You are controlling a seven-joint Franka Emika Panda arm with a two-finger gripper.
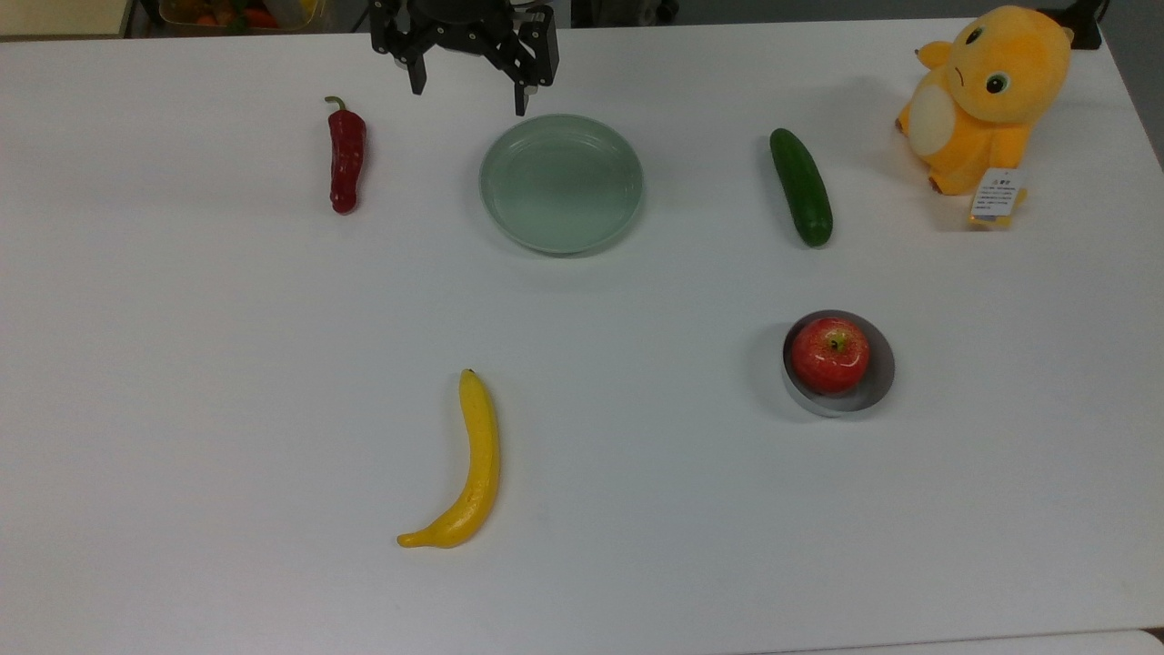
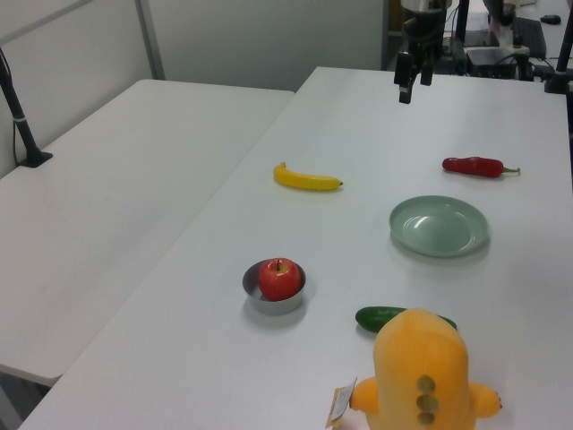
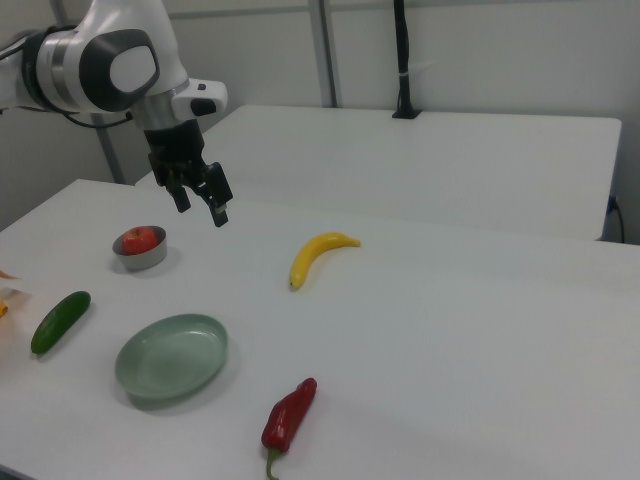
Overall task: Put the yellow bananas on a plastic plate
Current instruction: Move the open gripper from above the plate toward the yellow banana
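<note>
The arm reaches in from the right view's upper left, wrist angled down, gripper (image 3: 201,201) hanging in the air with its 2 fingers spread wide and holding nothing. The yellow banana (image 1: 464,473) lies on the white table (image 1: 182,364), lower centre in the top view, well apart from the empty mint-green plate (image 1: 562,182).

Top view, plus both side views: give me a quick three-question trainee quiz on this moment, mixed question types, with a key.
1. True or false: the long yellow banana already lies on the round pale-green plastic plate.
2. What sits in the small grey metal dish? A) wrinkled red chili pepper B) red apple C) dark green cucumber
3. Is the black two-finger gripper holding anything?

Key
1. False; it lies on the white table, apart from the plate.
2. B, the red apple.
3. No; it hangs open above the table.
</note>
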